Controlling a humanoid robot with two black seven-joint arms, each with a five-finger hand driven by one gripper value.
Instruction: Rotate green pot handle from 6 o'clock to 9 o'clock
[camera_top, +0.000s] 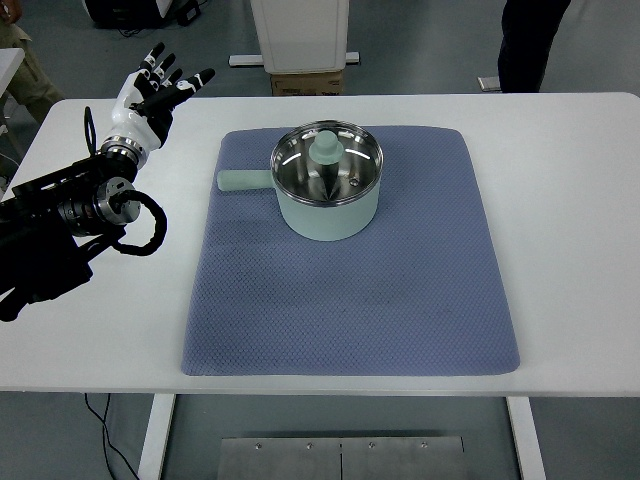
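Observation:
A pale green pot (330, 212) with a shiny steel inside stands on the upper middle of the blue-grey mat (350, 300). Its green handle (243, 181) sticks out to the left, toward 9 o'clock. A green knob (327, 147) stands on top of the pot's clear glass lid. My left hand (160, 88) hovers over the table's far left corner, well left of the handle and apart from it, its fingers spread and holding nothing. The right arm does not show.
The white table (560, 200) carries only the mat and pot. A white pedestal with a cardboard box (305, 80) stands behind the far edge. A person's dark trouser legs (530, 45) stand at the back right.

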